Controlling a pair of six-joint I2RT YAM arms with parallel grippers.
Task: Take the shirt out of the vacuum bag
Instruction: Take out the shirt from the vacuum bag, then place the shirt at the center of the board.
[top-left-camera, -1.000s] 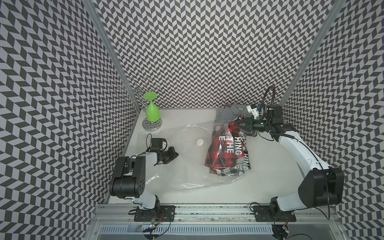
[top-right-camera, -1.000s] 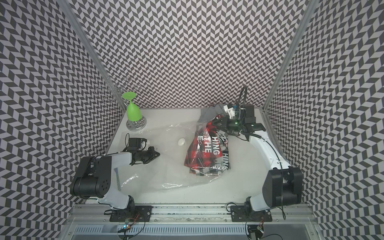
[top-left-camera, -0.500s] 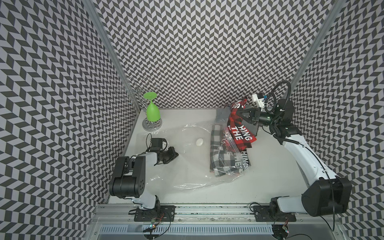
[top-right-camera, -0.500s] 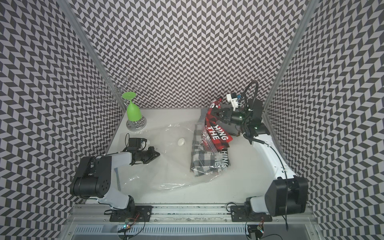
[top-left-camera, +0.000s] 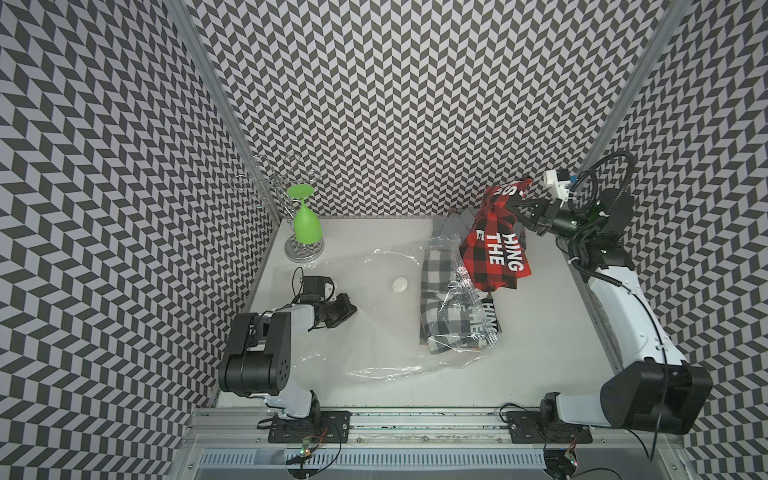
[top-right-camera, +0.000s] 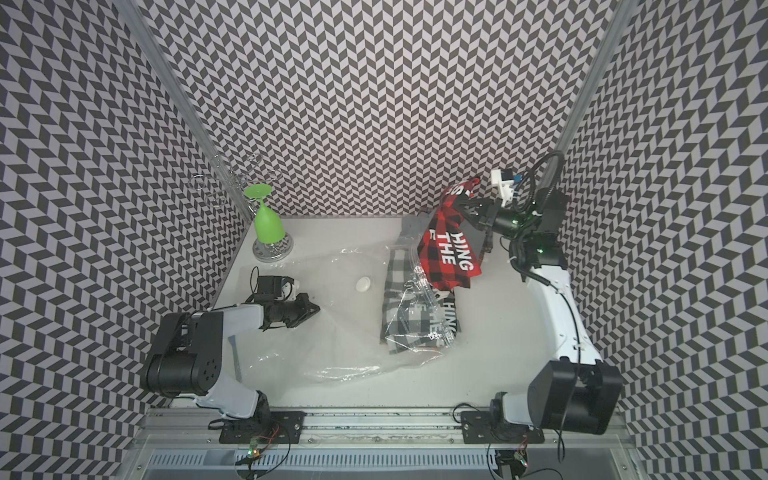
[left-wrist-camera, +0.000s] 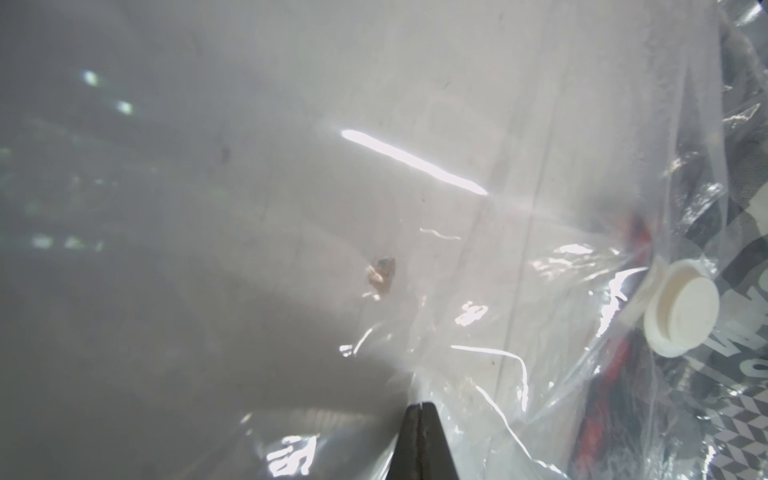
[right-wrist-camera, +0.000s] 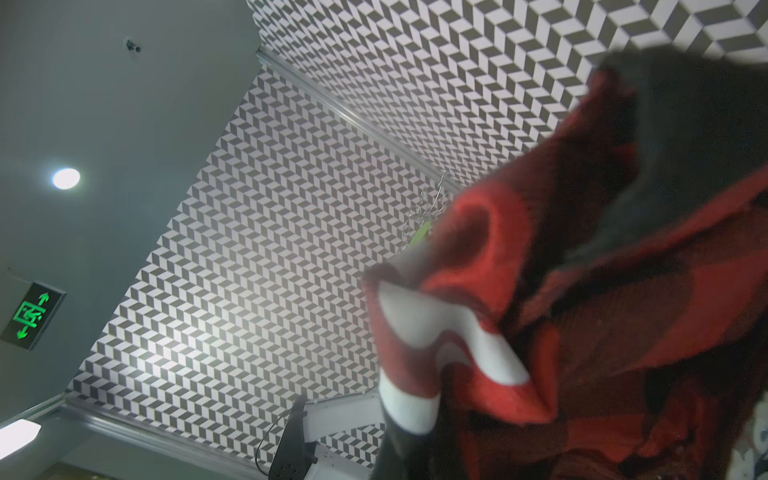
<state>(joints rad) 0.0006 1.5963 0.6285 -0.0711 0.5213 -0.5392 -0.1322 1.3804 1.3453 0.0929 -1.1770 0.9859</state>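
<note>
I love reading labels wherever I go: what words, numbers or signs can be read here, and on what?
"HING" and "THE": white letters on the lifted red plaid shirt, cut by folds.
"HING" again, fainter: on the cloth under the vacuum bag plastic.
Green exit sign: running figure and arrows, no words.

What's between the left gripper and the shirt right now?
Only the clear film of the vacuum bag, with its white valve disc, lies between the left gripper and the shirt. Both top views show it.

shirt (top-left-camera: 494, 253) partly in vacuum bag (top-left-camera: 374, 324), glass rack (top-left-camera: 304, 249) behind, left
</note>
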